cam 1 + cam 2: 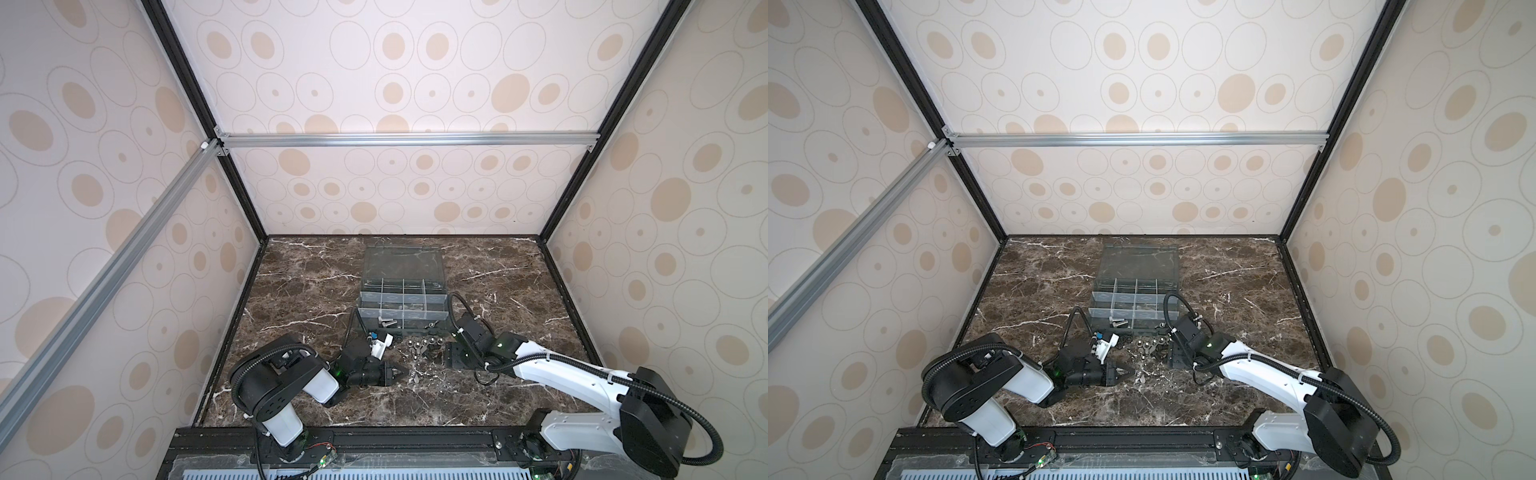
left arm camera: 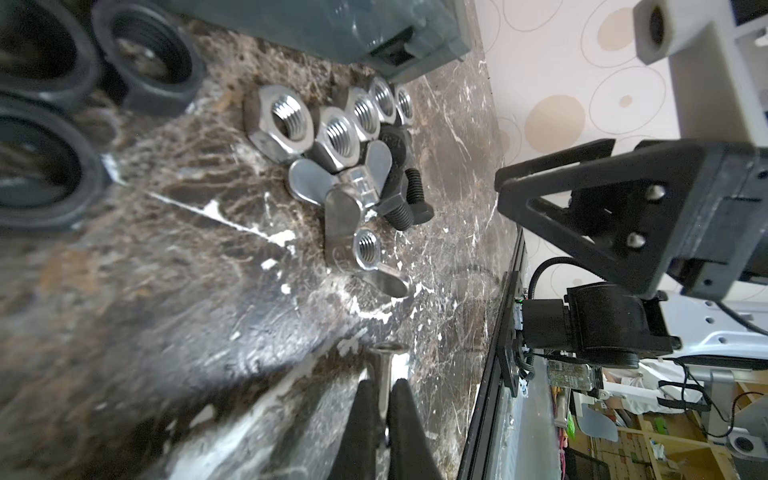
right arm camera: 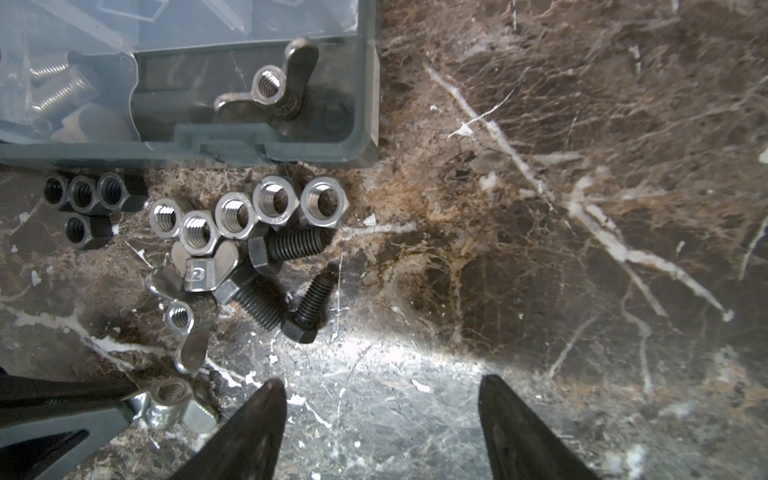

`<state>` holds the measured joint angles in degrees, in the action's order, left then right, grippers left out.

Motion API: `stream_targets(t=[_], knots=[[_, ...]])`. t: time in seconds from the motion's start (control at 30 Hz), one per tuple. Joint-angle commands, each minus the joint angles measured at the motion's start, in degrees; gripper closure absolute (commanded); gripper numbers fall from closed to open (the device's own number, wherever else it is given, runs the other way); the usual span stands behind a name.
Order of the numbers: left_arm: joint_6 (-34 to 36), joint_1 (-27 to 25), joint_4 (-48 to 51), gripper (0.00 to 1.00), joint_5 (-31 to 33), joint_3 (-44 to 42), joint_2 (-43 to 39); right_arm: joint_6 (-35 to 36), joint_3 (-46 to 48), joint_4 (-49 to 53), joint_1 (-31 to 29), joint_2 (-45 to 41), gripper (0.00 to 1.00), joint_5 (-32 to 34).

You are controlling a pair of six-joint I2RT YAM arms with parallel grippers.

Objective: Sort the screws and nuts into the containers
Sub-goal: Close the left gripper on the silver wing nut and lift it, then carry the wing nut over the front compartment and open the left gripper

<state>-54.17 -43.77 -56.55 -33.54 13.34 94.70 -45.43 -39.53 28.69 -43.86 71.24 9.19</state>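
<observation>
My left gripper (image 2: 383,384) is shut on one wing of a silver wing nut (image 3: 170,405), low on the marble; in both top views it (image 1: 405,371) (image 1: 1130,371) points right toward the pile. Silver hex nuts (image 3: 235,216) (image 2: 286,120), black nuts (image 3: 87,195), black screws (image 3: 291,245) and two more wing nuts (image 3: 208,270) lie in front of the containers' box (image 1: 401,330) (image 3: 365,104). Its near cells hold a wing nut (image 3: 270,89) and silvery screws (image 3: 54,87). My right gripper (image 3: 380,382) (image 1: 448,358) is open over bare marble, right of the pile.
The box's clear lid (image 1: 403,262) lies open toward the back wall. Both arms crowd the narrow strip between the box and the front rail (image 1: 374,434). Patterned walls close in the marble top (image 1: 519,291) on three sides.
</observation>
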Motion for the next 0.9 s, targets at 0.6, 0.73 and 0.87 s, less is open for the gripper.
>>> stream_targets(t=[0.6, 0.73, 0.87], knots=[[17.6, 1.35, 35.13, 1.0, 14.11, 14.96, -20.99, 0.43, -1.86, 2.8, 0.0, 0.1, 0.23, 1.34], [20.85, 2.72, 39.4, 1.0, 17.66, 20.09, -22.02, 0.25, -1.82, 2.57, -0.01, 0.3, 0.24, 1.18], [23.72, 3.16, 43.23, 1.0, 20.0, 24.6, -20.29, -0.27, -0.93, 2.24, -0.05, -0.56, 0.23, 1.38]])
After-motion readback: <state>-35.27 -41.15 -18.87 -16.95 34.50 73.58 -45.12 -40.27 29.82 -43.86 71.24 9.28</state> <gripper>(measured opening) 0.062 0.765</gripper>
